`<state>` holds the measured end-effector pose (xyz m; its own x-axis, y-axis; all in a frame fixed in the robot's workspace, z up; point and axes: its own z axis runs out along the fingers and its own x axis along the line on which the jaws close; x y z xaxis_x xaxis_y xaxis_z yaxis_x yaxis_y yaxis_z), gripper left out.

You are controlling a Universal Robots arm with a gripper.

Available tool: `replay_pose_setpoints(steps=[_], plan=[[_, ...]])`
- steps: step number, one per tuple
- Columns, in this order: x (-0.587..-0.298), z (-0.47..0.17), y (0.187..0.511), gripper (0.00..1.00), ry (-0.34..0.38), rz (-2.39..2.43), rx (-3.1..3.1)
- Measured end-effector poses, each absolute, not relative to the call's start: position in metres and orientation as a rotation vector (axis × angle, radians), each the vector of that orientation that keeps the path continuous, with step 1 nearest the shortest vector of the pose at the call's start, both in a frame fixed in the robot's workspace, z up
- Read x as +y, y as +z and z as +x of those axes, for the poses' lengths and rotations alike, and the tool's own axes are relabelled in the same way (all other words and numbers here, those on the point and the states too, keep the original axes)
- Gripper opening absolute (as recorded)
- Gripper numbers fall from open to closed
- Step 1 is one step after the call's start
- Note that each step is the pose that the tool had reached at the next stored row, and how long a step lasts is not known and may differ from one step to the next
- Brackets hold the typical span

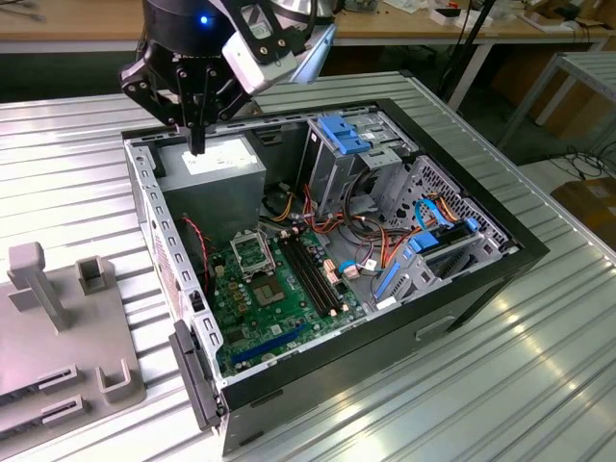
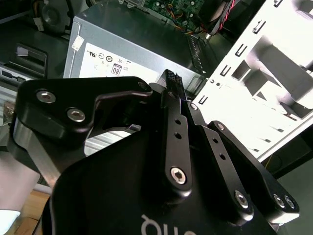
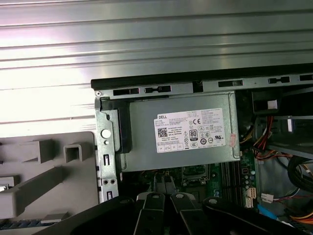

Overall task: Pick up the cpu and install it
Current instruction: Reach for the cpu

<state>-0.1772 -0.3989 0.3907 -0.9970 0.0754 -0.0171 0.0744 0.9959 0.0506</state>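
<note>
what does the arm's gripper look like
Black gripper: bolted linkage bars narrowing to two slim fingers, silver screw heads at the joints, white lettering on its body. A blue light glows on the wrist, beside a white-and-silver box.

The power-supply box (image 1: 217,192) is matt grey metal; the ribbed table (image 1: 67,154) gleams metallic.

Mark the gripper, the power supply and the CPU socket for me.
gripper (image 1: 197,144), exterior view, at its closed fingertips.
power supply (image 1: 214,192), exterior view, on its grey side face.
CPU socket (image 1: 252,253), exterior view, on its dark centre.
</note>
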Motion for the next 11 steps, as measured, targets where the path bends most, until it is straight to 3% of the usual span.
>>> replay_pose_setpoints(steps=[11], plan=[[-0.3989,-0.1809,0.3905,0.11,0.078,0.117,3.120]])
